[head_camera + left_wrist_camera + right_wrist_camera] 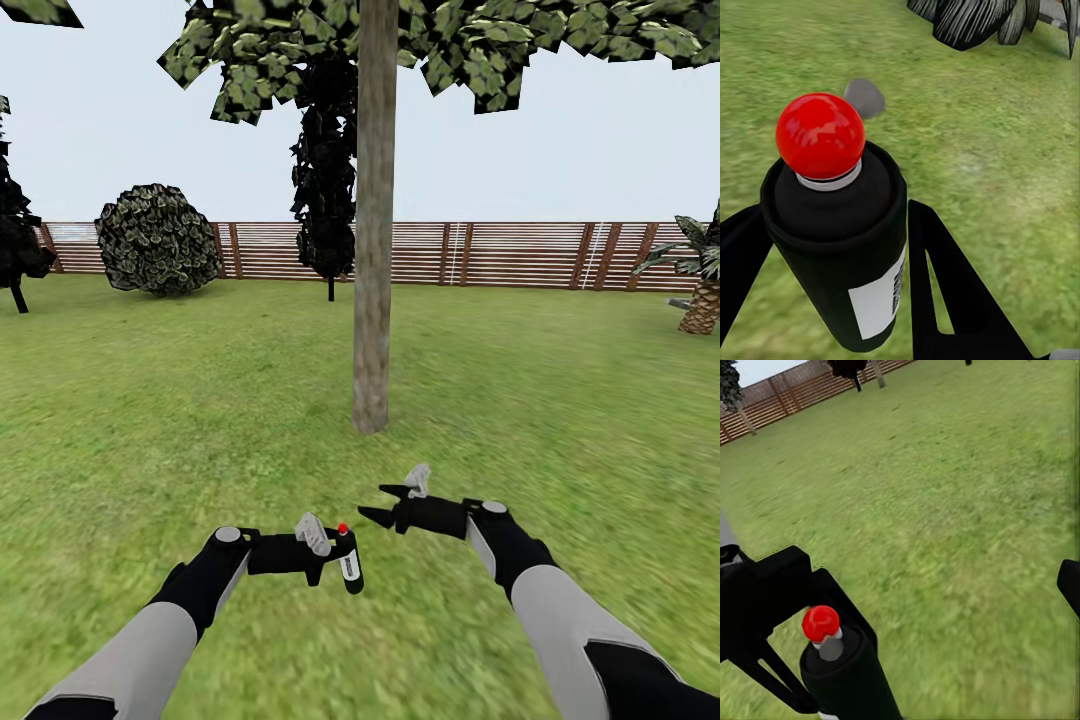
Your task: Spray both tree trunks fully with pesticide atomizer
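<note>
Right now we hold the sprayer [349, 566] in our left hand [335, 560], the two black fingers [945, 292] pressed against either side of its dark body. It is a small black can with a white label and a round red knob on top, standing nearly upright, low over the lawn [150, 400]. What it holds inside we cannot tell. Our right hand [385, 503] hangs just beside it, a little ahead and apart, fingers spread and grasping nothing. Straight ahead of both hands stands a tree trunk [373, 250], bare and mottled grey-brown, rising from the grass to a blotchy green canopy [470, 50] at the top of the head view. Behind it runs a brown slatted fence [500, 255], with a round shrub [158, 240] and dark conifers [325, 180] to the left and a short palm [700, 290] at the far right.
</note>
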{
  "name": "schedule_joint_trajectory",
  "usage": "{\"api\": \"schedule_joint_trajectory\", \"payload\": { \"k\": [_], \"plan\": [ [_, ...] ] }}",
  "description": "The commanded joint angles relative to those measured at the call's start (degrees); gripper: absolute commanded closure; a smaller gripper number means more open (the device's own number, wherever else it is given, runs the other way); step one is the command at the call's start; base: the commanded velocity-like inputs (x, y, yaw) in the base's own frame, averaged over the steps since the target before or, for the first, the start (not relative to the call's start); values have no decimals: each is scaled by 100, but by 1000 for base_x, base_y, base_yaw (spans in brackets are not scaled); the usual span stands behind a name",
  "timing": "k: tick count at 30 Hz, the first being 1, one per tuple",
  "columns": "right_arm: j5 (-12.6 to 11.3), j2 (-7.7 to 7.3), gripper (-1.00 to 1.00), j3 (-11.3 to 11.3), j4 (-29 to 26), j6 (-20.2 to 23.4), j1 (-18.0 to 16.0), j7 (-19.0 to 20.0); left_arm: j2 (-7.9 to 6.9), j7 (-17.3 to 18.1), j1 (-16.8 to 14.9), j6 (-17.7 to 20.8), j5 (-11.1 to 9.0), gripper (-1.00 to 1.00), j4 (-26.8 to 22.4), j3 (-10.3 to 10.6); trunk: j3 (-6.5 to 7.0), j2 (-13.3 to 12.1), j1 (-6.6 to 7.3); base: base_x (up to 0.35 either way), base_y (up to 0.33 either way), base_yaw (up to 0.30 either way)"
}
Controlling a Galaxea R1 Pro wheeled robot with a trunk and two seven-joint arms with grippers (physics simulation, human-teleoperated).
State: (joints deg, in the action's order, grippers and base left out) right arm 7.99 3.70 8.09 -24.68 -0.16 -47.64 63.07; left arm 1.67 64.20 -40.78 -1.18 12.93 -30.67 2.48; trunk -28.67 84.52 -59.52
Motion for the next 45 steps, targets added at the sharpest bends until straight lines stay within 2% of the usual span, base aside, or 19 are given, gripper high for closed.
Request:
{"api": "schedule_joint_trajectory", "payload": {
  "k": [1,6,9,15,26,45],
  "plan": [
    [0,-2,-100,0,-49,1,0,-5,0,-4,0,-4,-1,100,-1,-1,0,0,0,0,0,0],
    [8,-2,-100,0,-120,0,0,-31,0,-4,0,-4,-1,100,-1,-5,0,0,0,0,0,0],
    [9,1,-100,-4,-129,-1,0,-202,0,-4,0,-5,-1,100,-1,-3,0,0,0,0,0,0],
    [9,82,-100,-9,-133,-1,0,-363,6,-4,0,-5,-1,100,6,3,0,0,0,0,0,0],
    [9,128,-100,-17,-125,-1,0,-382,154,-4,0,-5,-1,100,8,7,0,0,0,0,0,0],
    [35,131,-100,-10,-98,-4,0,-391,163,4,0,-5,-1,100,-9,5,0,0,0,0,0,0]
  ]
}}
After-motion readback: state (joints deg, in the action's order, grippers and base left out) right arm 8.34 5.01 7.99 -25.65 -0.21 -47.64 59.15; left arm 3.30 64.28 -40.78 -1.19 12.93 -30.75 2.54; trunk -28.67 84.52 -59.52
